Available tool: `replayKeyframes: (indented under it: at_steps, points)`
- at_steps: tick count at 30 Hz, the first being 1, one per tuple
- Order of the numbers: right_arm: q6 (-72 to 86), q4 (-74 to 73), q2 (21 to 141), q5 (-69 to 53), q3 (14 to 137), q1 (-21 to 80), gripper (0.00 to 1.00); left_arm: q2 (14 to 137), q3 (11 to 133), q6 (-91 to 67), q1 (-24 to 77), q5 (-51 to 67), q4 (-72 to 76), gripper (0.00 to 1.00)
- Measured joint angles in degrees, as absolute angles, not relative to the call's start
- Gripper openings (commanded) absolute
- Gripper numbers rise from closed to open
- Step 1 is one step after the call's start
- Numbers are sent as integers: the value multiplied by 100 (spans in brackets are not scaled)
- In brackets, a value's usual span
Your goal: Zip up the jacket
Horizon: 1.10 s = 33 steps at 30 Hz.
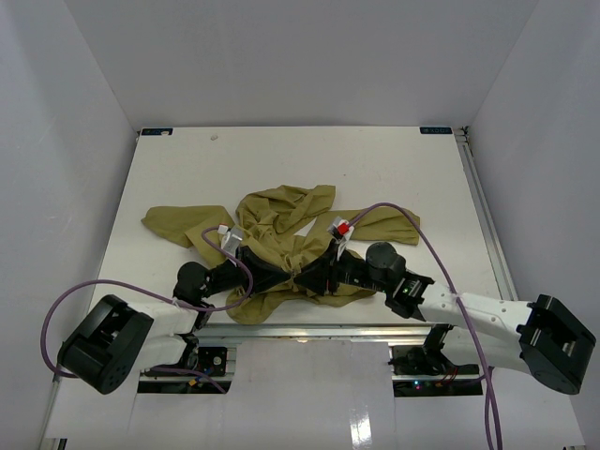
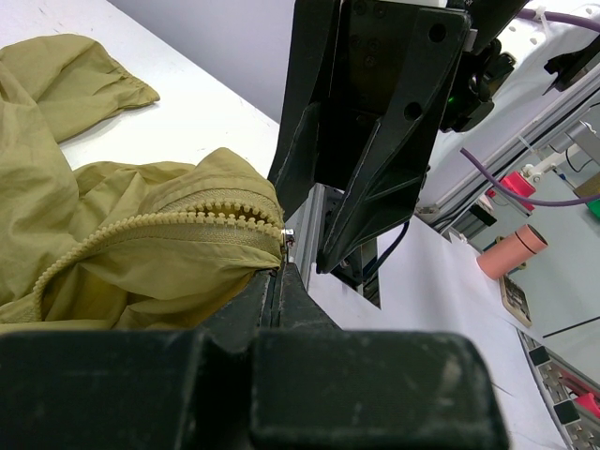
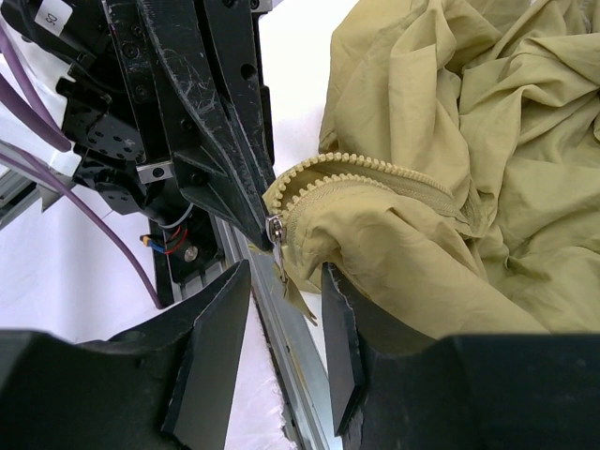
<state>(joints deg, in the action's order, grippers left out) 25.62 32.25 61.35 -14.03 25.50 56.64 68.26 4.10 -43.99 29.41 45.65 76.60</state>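
Note:
The olive jacket (image 1: 281,230) lies crumpled near the table's front edge, one sleeve spread left and one right. My left gripper (image 1: 281,278) is shut on the jacket's hem at the bottom end of the zipper (image 2: 187,223), with its tips (image 2: 277,274) pinching just under the metal slider (image 3: 275,230). My right gripper (image 3: 281,309) faces it from the right and stands open. The slider's pull tab and a strip of fabric hang between the right fingers (image 3: 211,342) without touching them. The zipper teeth above the slider are apart in two rows.
An aluminium rail (image 3: 291,375) runs along the table's front edge right under both grippers. Purple cables (image 1: 412,220) loop over the jacket's right sleeve and beside the left arm. White walls enclose the table on three sides. A pink cylinder (image 2: 511,251) sits off the table.

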Motion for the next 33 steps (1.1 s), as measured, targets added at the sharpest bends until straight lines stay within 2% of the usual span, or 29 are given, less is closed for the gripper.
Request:
replayKeyframes:
  at_steps: [13,16,21,33]
  points:
    - [2547,3383,6416,-1409,2620,5732,36,6860,410,-4401,2941,4567,7661,0]
    - [2549,3427,6436,-1408,2620,5757,30,6860,410,-4399,2941,4567,7662,0]
    - [2565,3465,6436,-1398,2620,5782,9,6858,406,-4401,2941,4569,7662,0]
    - [2601,3056,6412,-1114,2844,5837,8,6856,360,-4319,2913,4597,7734,0]
